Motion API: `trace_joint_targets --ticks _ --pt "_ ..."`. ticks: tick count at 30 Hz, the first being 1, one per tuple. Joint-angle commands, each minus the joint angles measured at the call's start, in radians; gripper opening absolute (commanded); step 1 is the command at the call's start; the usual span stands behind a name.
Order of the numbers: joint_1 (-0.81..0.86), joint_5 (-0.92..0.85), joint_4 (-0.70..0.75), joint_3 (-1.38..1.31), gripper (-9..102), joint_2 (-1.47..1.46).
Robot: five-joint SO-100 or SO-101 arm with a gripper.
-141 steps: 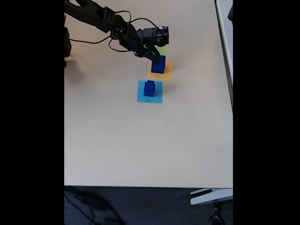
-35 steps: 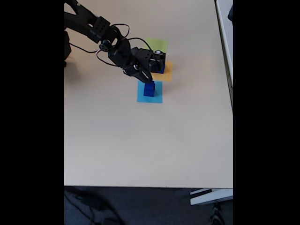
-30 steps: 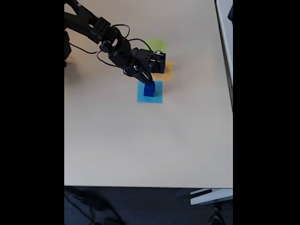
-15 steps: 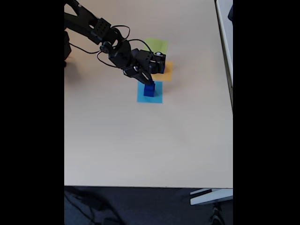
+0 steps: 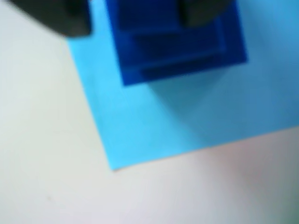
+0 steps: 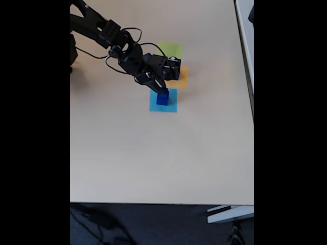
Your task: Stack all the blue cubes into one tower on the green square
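Note:
A short pile of dark-blue cubes [image 6: 163,98] stands on the flat light-blue square [image 6: 169,106], a smaller cube on a wider one. In the wrist view the pile [image 5: 187,51] fills the top, on the light-blue square [image 5: 154,126]. My gripper [image 6: 162,88] hangs right over the pile. Its dark fingers [image 5: 60,16] straddle the top cube, and a gap shows on the left side, so the gripper [image 5: 135,18] is open. The pale green square [image 6: 172,48] lies beyond, with nothing on its visible part.
An orange square [image 6: 182,76] lies between the green and light-blue squares, partly covered by my wrist. The arm and its cables [image 6: 110,35] reach in from the upper left. The table's near edge [image 6: 163,203] and right edge are far off.
The gripper has left the orange square, where it was at a large blue cube, and come over the pile on the light-blue square. In the last second it sank slightly.

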Motion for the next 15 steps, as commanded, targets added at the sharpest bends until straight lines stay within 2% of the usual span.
trace_joint_targets --ticks 1,10,15 --pt "0.002 -0.018 -0.005 -0.077 10 0.011" --pt "-0.021 -0.028 0.069 -0.15 13 0.015" --pt "-0.052 -0.021 0.176 -0.262 16 0.018"
